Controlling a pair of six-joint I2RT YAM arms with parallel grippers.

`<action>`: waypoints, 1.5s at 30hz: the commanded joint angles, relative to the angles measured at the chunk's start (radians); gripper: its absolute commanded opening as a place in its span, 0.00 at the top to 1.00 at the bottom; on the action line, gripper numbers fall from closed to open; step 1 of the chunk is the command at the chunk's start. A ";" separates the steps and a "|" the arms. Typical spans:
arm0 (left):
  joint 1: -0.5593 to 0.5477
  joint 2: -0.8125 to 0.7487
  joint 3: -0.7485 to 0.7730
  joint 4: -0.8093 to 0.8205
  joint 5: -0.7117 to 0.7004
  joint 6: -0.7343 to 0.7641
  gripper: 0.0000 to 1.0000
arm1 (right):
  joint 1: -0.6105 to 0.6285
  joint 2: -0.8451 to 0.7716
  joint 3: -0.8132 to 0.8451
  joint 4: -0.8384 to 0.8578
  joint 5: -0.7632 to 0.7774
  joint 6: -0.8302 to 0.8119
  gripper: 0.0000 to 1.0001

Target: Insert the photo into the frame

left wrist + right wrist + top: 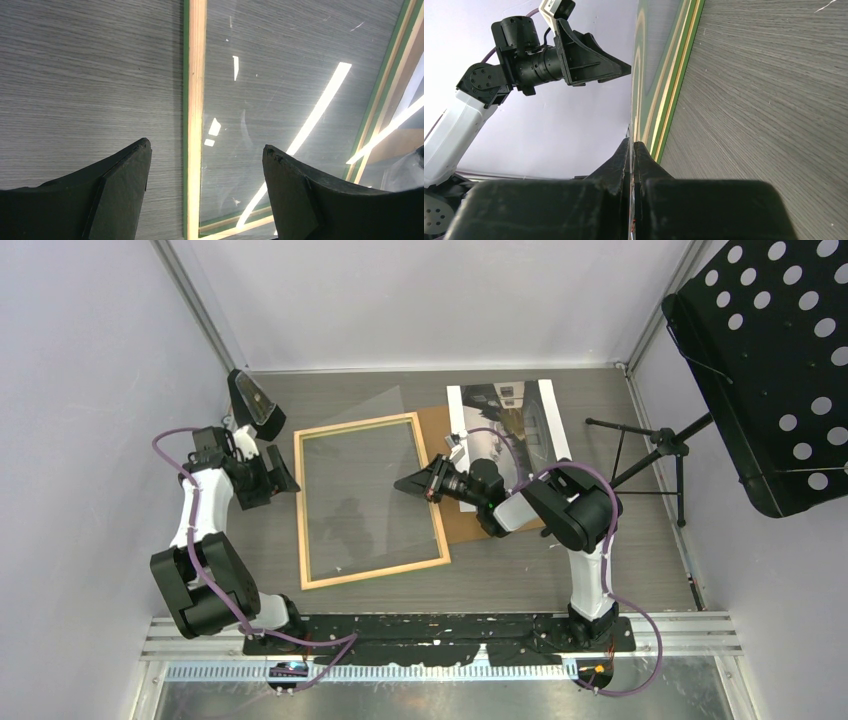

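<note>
left gripper point(207, 150) spread above frame point(372, 572) left edge, right gripper point(633, 146) closed at right edge

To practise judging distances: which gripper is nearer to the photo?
Right. The right gripper sits at the right rail of the frame, on the side where the photo lies. The left gripper hovers by the opposite rail, with the whole frame between it and the photo.

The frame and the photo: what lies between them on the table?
A strip of the brown backing board shows between the frame and the photo, with the right gripper reaching over it. The top view shows this.
</note>
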 commanded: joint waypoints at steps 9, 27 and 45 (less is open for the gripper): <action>0.014 -0.021 -0.002 0.026 0.022 0.005 0.20 | 0.009 -0.036 -0.002 0.059 0.016 -0.017 0.94; 0.018 -0.018 -0.005 0.028 0.022 0.005 0.20 | 0.009 -0.042 -0.027 0.063 0.037 -0.039 0.94; 0.020 -0.016 -0.005 0.027 0.023 0.005 0.20 | 0.010 -0.035 -0.029 0.052 0.040 -0.038 0.95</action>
